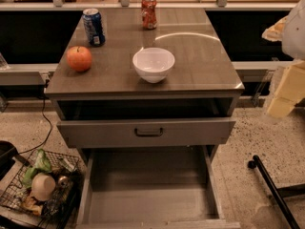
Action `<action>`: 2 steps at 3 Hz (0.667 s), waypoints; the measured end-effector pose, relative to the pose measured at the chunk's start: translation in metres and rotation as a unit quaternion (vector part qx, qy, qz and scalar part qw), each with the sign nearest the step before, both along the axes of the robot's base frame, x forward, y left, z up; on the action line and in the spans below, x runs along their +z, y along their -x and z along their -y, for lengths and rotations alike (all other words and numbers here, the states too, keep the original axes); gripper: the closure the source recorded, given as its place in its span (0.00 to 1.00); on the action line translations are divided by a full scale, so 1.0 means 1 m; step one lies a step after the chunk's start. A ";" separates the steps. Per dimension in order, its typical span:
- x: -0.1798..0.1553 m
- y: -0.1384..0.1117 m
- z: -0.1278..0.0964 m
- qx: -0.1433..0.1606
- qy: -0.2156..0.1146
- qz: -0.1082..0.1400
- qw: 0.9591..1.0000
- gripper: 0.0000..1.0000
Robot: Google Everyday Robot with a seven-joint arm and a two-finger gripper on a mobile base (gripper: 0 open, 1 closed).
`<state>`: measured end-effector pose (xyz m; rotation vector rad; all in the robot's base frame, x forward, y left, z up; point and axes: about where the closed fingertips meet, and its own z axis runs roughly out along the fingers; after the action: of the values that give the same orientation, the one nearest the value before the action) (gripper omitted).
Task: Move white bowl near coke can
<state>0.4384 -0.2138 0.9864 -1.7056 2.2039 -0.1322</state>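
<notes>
The white bowl (153,64) stands upright near the front middle of the brown cabinet top (200,66). The coke can (149,12), red and dented with a silver top, stands at the back middle of the top, well behind the bowl. My gripper (285,92) shows as a pale, blurred shape at the right edge of the view. It is off the cabinet's right side, apart from the bowl and the can, and holds nothing that I can see.
A blue can (94,26) stands at the back left and an orange-red apple (79,58) at the left. The upper drawer (147,131) is slightly open and the bottom drawer (150,194) is pulled far out. A wire basket (40,187) of items sits on the floor at left, and a black bar (271,190) at right.
</notes>
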 end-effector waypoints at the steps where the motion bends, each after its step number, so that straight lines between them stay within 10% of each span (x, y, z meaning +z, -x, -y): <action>1: 0.000 0.000 0.000 0.000 0.000 0.000 1.000 0.00; 2: 0.000 -0.005 -0.008 0.007 0.003 0.004 1.000 0.00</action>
<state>0.4439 -0.2062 0.9863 -1.7215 2.1870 -0.1419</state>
